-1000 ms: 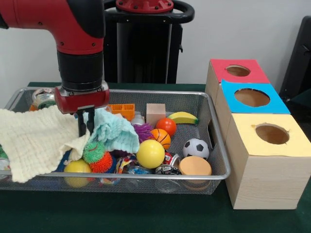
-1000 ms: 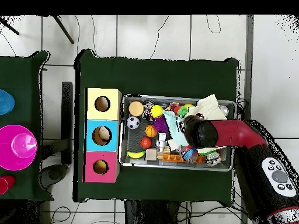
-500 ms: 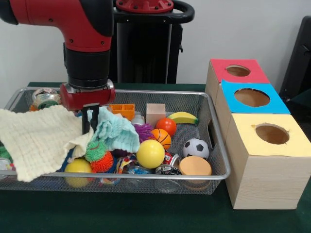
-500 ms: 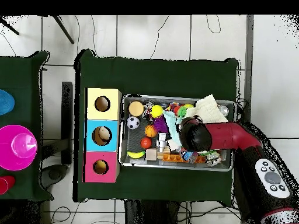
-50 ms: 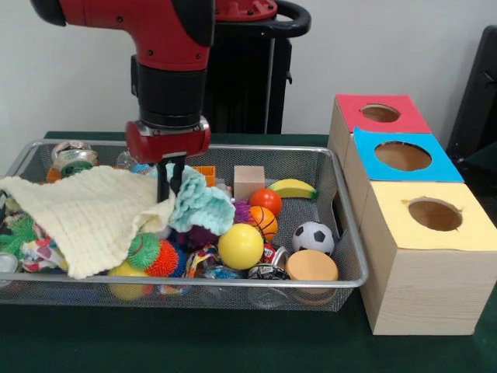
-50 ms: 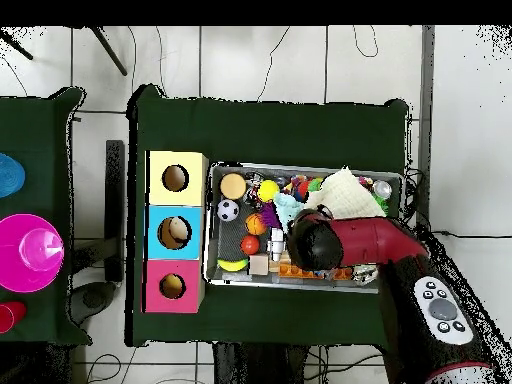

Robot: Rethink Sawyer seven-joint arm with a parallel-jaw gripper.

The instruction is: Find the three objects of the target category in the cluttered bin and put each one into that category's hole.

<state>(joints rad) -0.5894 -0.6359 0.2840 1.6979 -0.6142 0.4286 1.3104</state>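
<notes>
The red and black arm (image 5: 167, 62) comes down over the wire bin (image 5: 342, 233), which sits on the green counter (image 5: 233, 342). Its jaws are drawn together, pinching the edge of a cream cloth (image 5: 89, 214) where it meets a crumpled mint-green cloth (image 5: 203, 206); the gripper (image 5: 174, 180) holds both edges up above the clutter, though I cannot tell whether the mint cloth is truly clamped or only pressed against the fingers. The cream cloth drapes down toward the bin's near-left corner and its front rim. Under and beside the cloths lie a green spiky ball (image 5: 142, 250), an orange spiky ball (image 5: 163, 260), a purple spiky ball (image 5: 194, 237) and a yellow ball (image 5: 240, 245). Further along are a small basketball (image 5: 260, 221), a red-orange ball (image 5: 266, 201), a banana (image 5: 292, 187), a wooden cube (image 5: 248, 181), a soccer ball (image 5: 313, 237) and a tan round lid (image 5: 311, 266) against the front rim. Just beside the bin stand 3 wooden boxes in a row, each with 1 round hole in its top: red (image 5: 380, 113), blue (image 5: 403, 155) and yellow (image 5: 435, 214). From overhead the arm (image 6: 350, 240) covers the bin's middle, with the cream cloth (image 6: 350, 192) showing beyond it and the 3 boxes (image 6: 175, 232) lined along the bin's short side.
</notes>
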